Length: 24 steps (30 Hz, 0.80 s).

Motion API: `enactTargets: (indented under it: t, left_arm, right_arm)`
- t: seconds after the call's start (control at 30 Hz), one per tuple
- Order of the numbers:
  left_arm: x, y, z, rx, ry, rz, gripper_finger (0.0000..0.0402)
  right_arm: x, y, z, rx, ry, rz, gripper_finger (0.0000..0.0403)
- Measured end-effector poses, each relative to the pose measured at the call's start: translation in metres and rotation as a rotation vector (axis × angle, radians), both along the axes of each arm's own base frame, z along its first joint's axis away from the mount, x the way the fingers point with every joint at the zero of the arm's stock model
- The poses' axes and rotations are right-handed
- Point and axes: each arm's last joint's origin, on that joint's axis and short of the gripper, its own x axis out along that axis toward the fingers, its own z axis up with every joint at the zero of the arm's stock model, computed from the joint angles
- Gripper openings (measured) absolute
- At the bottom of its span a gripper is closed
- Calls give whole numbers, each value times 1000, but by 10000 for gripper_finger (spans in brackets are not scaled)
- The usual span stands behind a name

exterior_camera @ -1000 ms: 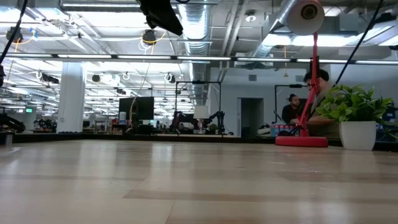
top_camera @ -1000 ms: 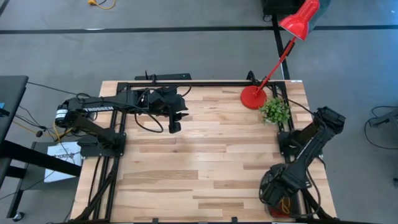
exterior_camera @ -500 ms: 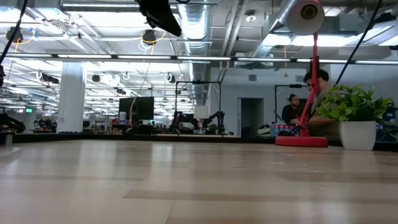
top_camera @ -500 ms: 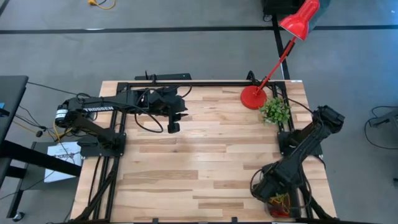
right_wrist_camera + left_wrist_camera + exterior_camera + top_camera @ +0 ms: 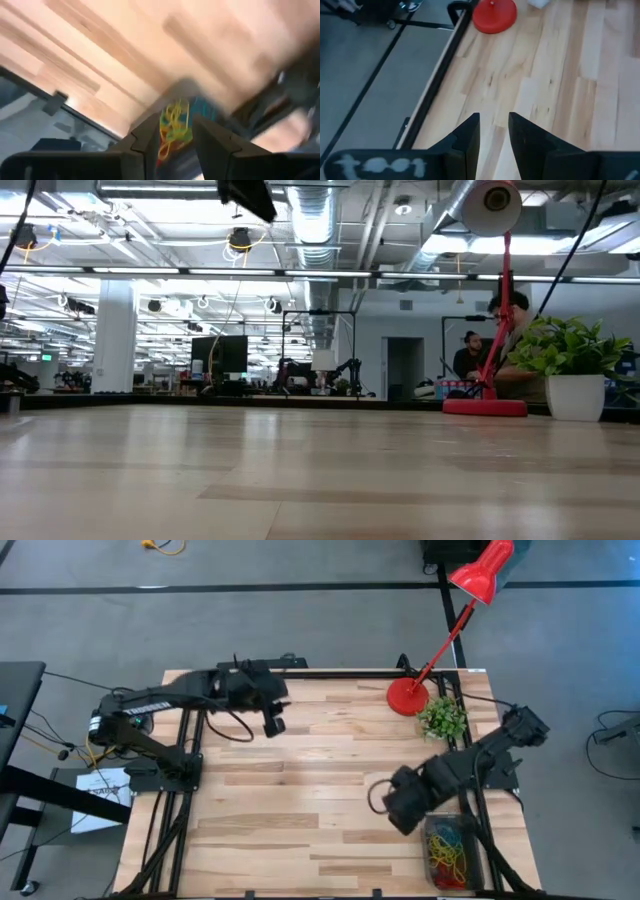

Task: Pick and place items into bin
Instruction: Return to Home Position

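Both my pincers hang above the pale wooden table (image 5: 300, 810), and the loops lie in the bin.

The high view alone shows the small dark grey translucent plastic bin (image 5: 429, 858) whole, at lower right of the frame, its long axis running up-down along the table's right edge, with thin red, yellow, green and blue rubber loops (image 5: 450, 852) tangled inside. My right pincer (image 5: 400, 812) hangs just left of it on a bent arm reaching in from the right; its wrist view, blurred, shows the fingers a little apart with the loops between them. My left pincer (image 5: 272, 726) hovers at upper left, fingers narrowly apart, facing the round red lamp base (image 5: 494, 14). The low view adds a white-potted green plant (image 5: 575, 370).
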Motion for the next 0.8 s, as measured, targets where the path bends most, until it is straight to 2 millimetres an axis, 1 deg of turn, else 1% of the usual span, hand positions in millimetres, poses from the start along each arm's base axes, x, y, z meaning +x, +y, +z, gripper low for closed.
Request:
enactTargets:
  t: [0.1, 0.23, 0.33, 0.43, 0.57, 0.67, 0.73, 0.8]
  left_arm:
    - [-14, 2, 28, -14, -9, 29, 93]
    - [-37, 1, 65, -32, -37, 64, 93]
    - [-57, -3, 90, -38, -61, 75, 93]
    - [-78, -6, 113, -15, -89, 89, 93]
    - [-107, -9, 138, 84, -116, 156, 93]
    - [-131, -13, 149, 103, -108, 186, 93]
    - [-146, -15, 157, 109, -162, 190, 93]
    - [-166, -20, 162, 101, -221, 175, 93]
  right_arm:
    - [9, -12, 11, -65, -99, 45, 107]
    - [18, -28, 17, -256, -213, 51, 107]
    - [26, -42, 30, -259, -264, 101, 107]
    - [35, -60, 53, -243, -354, 159, 107]
    - [38, -83, 91, -259, -501, 241, 107]
    - [36, -97, 116, -334, -590, 308, 107]
    - [29, -105, 130, -402, -637, 369, 107]
    - [20, -113, 142, -442, -690, 418, 107]
